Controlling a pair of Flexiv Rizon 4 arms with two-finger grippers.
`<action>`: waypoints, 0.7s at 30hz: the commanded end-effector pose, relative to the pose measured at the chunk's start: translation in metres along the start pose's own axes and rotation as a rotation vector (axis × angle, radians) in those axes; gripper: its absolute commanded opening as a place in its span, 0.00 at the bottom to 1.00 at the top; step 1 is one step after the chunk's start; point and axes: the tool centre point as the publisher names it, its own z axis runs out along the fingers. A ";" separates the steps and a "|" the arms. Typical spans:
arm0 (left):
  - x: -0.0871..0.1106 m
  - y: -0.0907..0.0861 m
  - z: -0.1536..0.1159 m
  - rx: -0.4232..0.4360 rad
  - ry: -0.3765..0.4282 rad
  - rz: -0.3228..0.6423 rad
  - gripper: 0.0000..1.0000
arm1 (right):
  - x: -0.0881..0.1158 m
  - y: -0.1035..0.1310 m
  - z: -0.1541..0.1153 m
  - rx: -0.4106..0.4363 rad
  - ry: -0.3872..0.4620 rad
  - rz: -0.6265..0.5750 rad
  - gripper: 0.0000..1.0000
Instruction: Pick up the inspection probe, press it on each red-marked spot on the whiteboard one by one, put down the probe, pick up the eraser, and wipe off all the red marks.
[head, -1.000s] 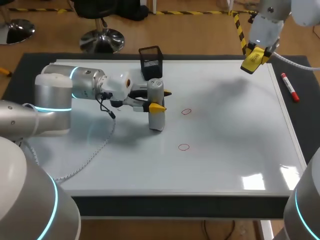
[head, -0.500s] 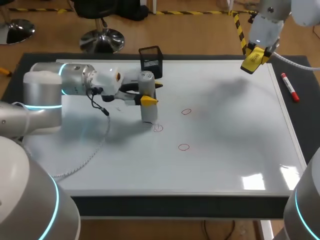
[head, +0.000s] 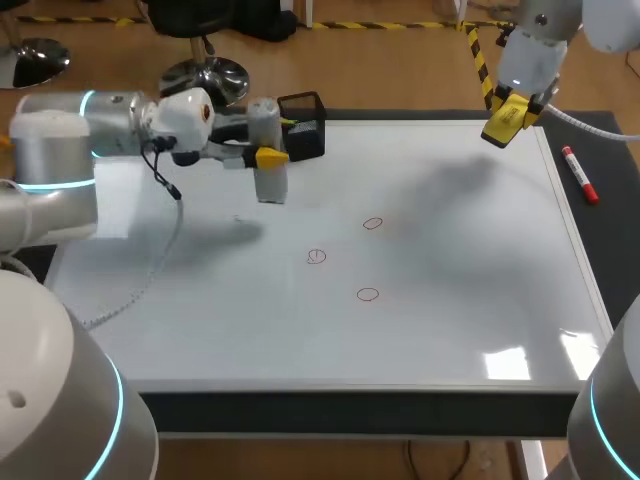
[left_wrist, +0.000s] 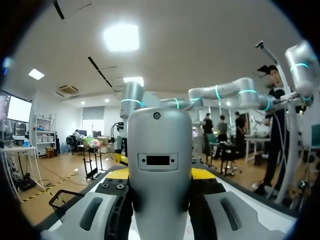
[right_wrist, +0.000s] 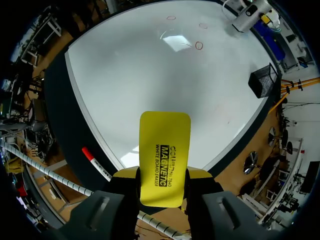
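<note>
Three red marks on the near-middle of the whiteboard (head: 450, 300): nearest mark (head: 367, 294), middle mark (head: 316, 257), far mark (head: 372, 223). All unwiped, so the wipe step isn't started.

Probe (head: 268, 185) hangs upright over the whiteboard's far-left part, off the surface, since its shadow lies apart from it. It is well apart from all three marks. Left gripper (head: 272, 148) is clamped on the probe's body from both sides; the left wrist view shows the yellow tips hugging the grey barrel.

My read: we're at the probe end of the job, either carrying it to the marks or carrying it off to set it down. I can't tell which from this.
- If pressing: bring it back toward the whiteboard's middle, come down square on a ring, light contact.
- If set-down: lower it upright onto bare whiteboard, release, pull the arm back.

Black mesh basket (head: 303, 125) sits on the whiteboard's far edge, just beside the probe. It's the main thing to clip on any sideways move or set-down there.

Right gripper (right_wrist: 163, 176) hovers above the whiteboard's far-right corner, fingers closed on the yellow eraser (right_wrist: 165, 145), which sticks out ahead of them. So the eraser pickup looks done. It needs a long diagonal run to the marks. The left arm lies across the whiteboard's left side, so it should clear out first or the two will crowd near the middle mark.

Red-capped marker (head: 579, 173) lies off the whiteboard's right edge on the dark mat (head: 610, 230), near the right arm's cable. It's not in the wipe path.
</note>
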 end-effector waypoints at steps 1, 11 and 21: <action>-0.014 -0.008 -0.014 0.000 -0.015 0.001 0.00 | 0.000 -0.001 -0.001 0.001 0.005 -0.002 0.00; -0.059 -0.015 -0.052 0.018 -0.103 -0.021 0.00 | 0.000 -0.001 -0.001 0.001 0.005 -0.002 0.00; -0.091 -0.015 -0.076 0.022 -0.145 -0.044 0.00 | 0.000 -0.001 -0.001 0.001 0.005 -0.002 0.00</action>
